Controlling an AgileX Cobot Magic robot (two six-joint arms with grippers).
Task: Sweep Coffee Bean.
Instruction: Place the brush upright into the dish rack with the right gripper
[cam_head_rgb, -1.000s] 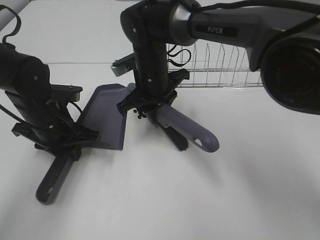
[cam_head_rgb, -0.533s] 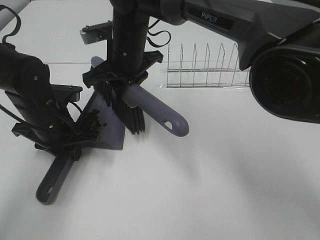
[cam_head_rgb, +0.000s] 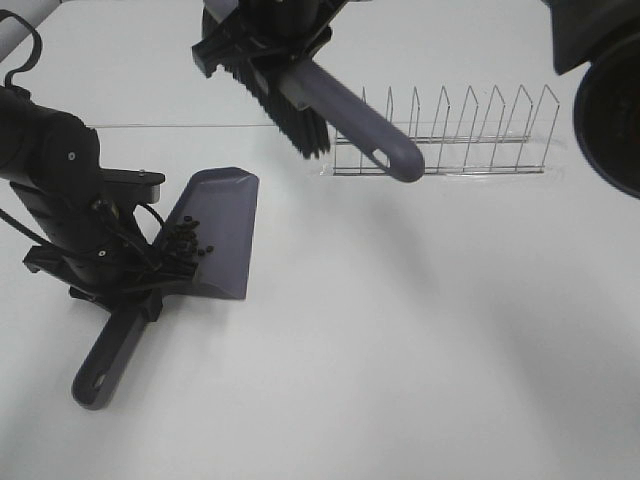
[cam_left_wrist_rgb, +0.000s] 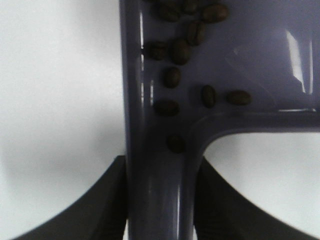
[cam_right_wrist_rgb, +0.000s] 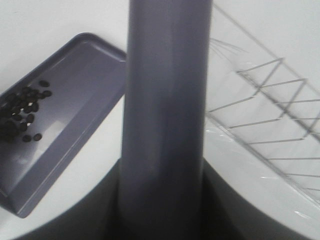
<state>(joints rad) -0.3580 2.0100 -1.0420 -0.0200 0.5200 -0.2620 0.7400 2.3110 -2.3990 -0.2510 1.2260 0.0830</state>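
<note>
The coffee beans (cam_head_rgb: 180, 245) lie in a loose cluster inside the purple dustpan (cam_head_rgb: 222, 225), near its handle end. The left wrist view shows several of them (cam_left_wrist_rgb: 180, 50), and the right wrist view shows them too (cam_right_wrist_rgb: 22, 112). My left gripper (cam_head_rgb: 118, 285) is shut on the dustpan handle (cam_left_wrist_rgb: 157, 190), and the pan rests on the table. My right gripper (cam_head_rgb: 268, 45) is shut on the purple brush (cam_head_rgb: 350, 112). It holds the brush in the air, above and behind the dustpan, with the black bristles (cam_head_rgb: 290, 120) off the table.
A wire dish rack (cam_head_rgb: 450, 135) stands at the back right, just behind the raised brush, and also shows in the right wrist view (cam_right_wrist_rgb: 270, 125). The table (cam_head_rgb: 420, 350) is white. The dustpan handle's free end (cam_head_rgb: 95, 380) points toward the front left.
My right gripper swept the brush left across the dustpan, then lifted it up and back. The beans, which were beside the pan's lip, now lie inside the pan. The left arm has not moved.
</note>
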